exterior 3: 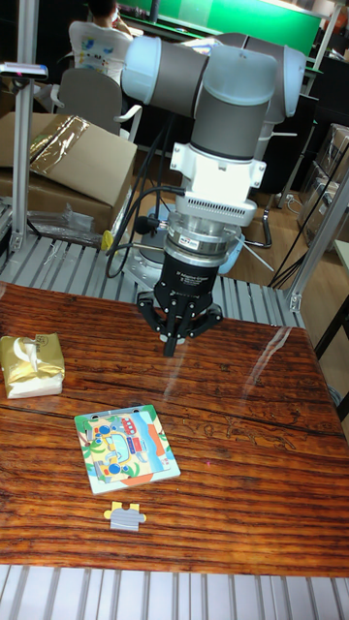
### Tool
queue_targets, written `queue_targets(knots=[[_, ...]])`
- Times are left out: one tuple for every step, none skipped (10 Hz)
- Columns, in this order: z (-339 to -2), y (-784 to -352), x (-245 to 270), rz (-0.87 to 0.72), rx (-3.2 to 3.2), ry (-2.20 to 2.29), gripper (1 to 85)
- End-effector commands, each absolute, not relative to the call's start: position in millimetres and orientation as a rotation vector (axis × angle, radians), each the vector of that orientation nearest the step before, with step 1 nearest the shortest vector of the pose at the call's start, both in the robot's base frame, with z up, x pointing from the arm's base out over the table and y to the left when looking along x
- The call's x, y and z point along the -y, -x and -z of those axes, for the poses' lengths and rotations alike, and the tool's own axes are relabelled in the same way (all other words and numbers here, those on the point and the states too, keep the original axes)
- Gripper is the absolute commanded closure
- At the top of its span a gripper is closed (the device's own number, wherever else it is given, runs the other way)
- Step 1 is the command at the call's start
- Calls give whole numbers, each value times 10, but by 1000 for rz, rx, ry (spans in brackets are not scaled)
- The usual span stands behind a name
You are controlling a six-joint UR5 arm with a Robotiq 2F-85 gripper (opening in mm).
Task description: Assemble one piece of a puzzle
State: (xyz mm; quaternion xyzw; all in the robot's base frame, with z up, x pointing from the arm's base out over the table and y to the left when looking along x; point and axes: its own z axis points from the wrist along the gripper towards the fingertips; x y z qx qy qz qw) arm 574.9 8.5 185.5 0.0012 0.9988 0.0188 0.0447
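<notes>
On the desk (242, 407) before the board (126, 448), the piece (125, 515) looks thin, light, stiff: pinch its edges; jaws (173, 347) are closed, empty.

wood-grain table (242, 455) on slatted metal frame, cardboard box (68, 160) behind, person in chair (97, 92), green wall (242, 19) at back
</notes>
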Motion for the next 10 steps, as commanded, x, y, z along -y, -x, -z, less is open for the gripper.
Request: queue_targets(knots=[[-1867, -5809, -100, -74, -3046, 4, 703], [-1882, -5809, -84, -76, -3053, 18, 653], [-1880, -5812, -67, -82, -3056, 25, 633], [-1878, -5814, -65, -87, -3057, 29, 593], [-1880, -5838, -59, -84, -3056, 34, 587], [-1900, -5858, -56, -82, -3059, 34, 570], [-1920, -5878, -51, -80, -3059, 32, 547], [-1948, -5892, -55, -92, -3061, 17, 527], [-1989, -5911, -71, -117, -3075, -11, 520], [-2013, -5906, -75, -119, -3100, -32, 510]])
